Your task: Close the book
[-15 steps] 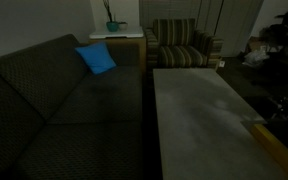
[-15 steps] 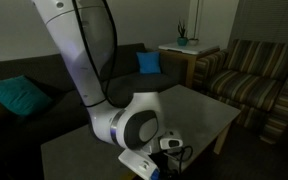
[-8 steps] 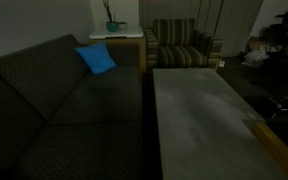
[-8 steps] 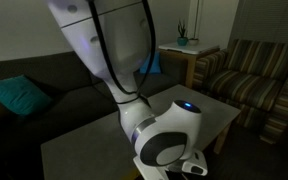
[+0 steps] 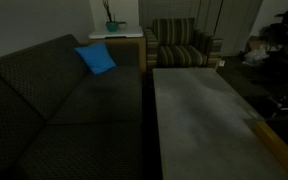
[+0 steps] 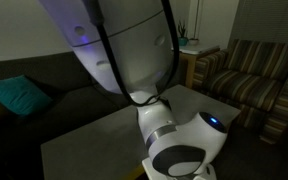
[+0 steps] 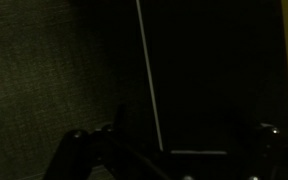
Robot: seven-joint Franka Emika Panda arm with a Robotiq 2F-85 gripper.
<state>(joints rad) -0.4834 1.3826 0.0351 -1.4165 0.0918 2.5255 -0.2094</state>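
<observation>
The wrist view is very dark. A flat dark rectangle [image 7: 219,75] with a thin pale edge line running down and then across lies below the camera; it may be the book, but I cannot tell whether it lies open. My gripper [image 7: 171,162] comes in at the bottom of that view. Its two finger links [image 7: 74,142] stand far apart with nothing between them. In an exterior view the white arm [image 6: 124,45] fills the frame and its wrist joint [image 6: 189,152] hangs low over the grey table [image 6: 219,115]; the gripper is hidden there. No book stands out on the table [image 5: 199,115].
A dark sofa [image 5: 54,100] with a blue cushion [image 5: 96,59] runs along the table. A striped armchair [image 5: 181,45] and a side table with a plant [image 5: 112,24] stand behind. A wooden edge [image 5: 280,150] borders the table's near corner.
The arm has swung right and nearer the camera in an exterior view, and its wrist joint has moved right and down over the table. The scene in the sofa-side view is unchanged.
</observation>
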